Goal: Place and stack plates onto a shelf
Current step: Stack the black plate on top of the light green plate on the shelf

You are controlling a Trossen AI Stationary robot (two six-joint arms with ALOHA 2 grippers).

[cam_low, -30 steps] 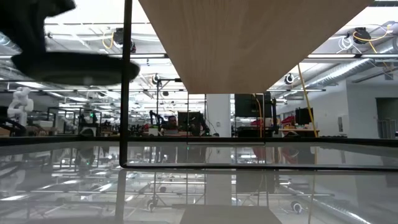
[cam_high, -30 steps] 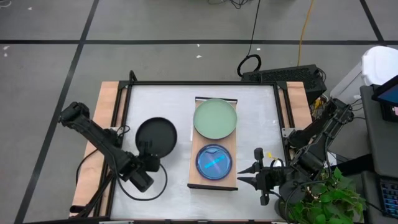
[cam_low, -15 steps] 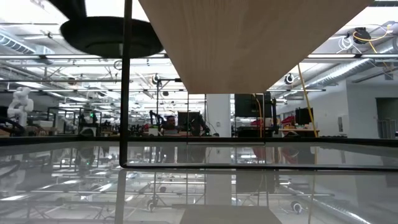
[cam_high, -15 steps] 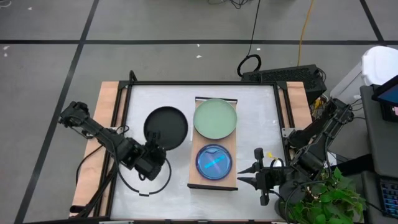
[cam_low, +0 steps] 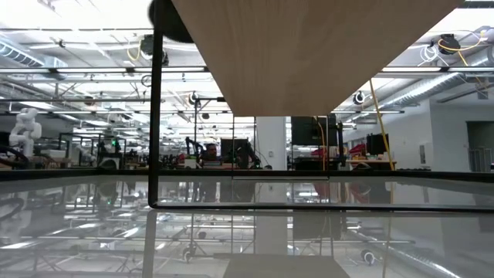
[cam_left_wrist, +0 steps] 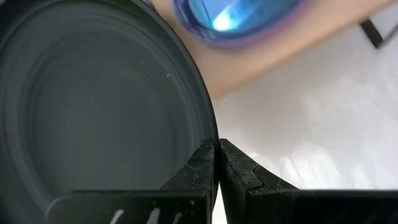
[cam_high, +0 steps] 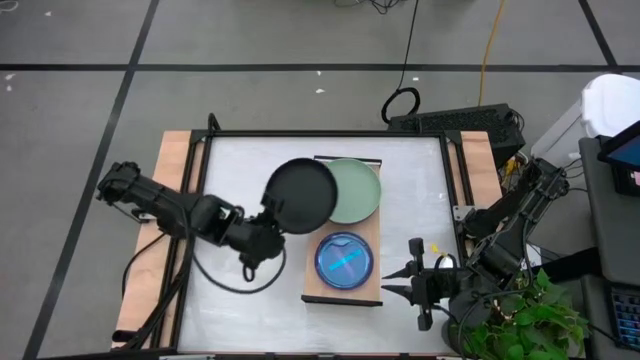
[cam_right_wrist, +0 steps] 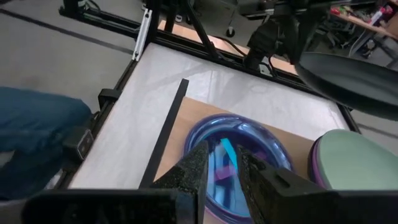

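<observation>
The left tool point(cam_high: 268, 229) is gripping the rim of the black plate point(cam_high: 300, 195), its fingers point(cam_left_wrist: 202, 165) pressed together on the plate's edge. It is holding the plate up in the air, above the left edge of the shelf point(cam_high: 372, 290), so that from above the plate is overlapping the left side of the green plate point(cam_high: 353, 189). The right wrist view is showing the black plate point(cam_right_wrist: 348, 78) raised clear of the green plate point(cam_right_wrist: 354, 163) rather than resting on it.

The green plate is lying on the far half of the shelf, close to the thin dark frame at that end. The blue plate point(cam_high: 344, 259) is sitting on the near half of the shelf, just beside the green one.

The right tool point(cam_high: 412, 283) is waiting over the white surface point(cam_high: 410, 190) off the near right corner of the shelf, its fingers point(cam_right_wrist: 194, 167) standing slightly apart and holding nothing, pointing toward the blue plate point(cam_right_wrist: 233, 158).
</observation>
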